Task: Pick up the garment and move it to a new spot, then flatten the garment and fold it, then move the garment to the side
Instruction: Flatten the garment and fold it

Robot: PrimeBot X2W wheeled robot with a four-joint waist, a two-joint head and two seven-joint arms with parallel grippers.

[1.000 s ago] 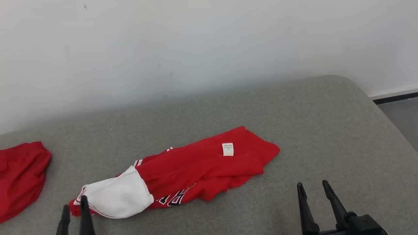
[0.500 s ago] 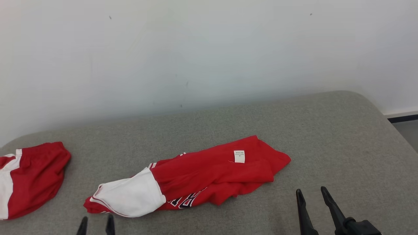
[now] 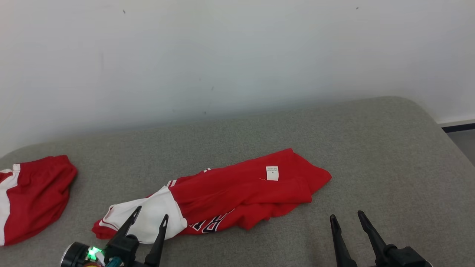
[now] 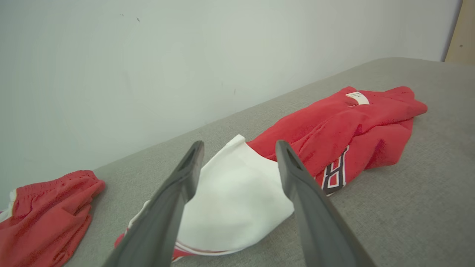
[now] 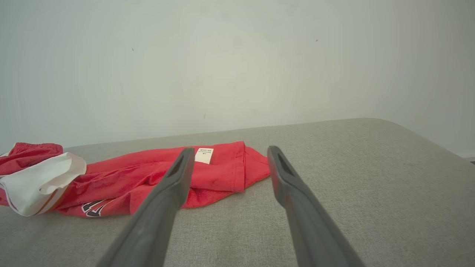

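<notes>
A crumpled red garment (image 3: 237, 189) with a white sleeve end (image 3: 148, 215), dark lettering and a small white label lies across the middle of the grey padded surface (image 3: 371, 148). In the left wrist view the garment (image 4: 334, 126) stretches away to the right, its white end just beyond my fingers. My left gripper (image 3: 151, 216) hovers open over the white end. My right gripper (image 3: 346, 216) stands open near the front, right of the garment and apart from it. The right wrist view has the garment (image 5: 148, 174) ahead and to the left.
A second red and white garment (image 3: 33, 196) lies at the surface's far left. A pale wall (image 3: 237, 55) runs close behind the surface. The surface's rounded right corner drops to a floor strip (image 3: 460, 137). Bare grey padding lies to the right of the garment.
My left gripper has risen into view and come forward over the garment's white end. The camera has shifted, showing more of the left side. The garment lies as before.
</notes>
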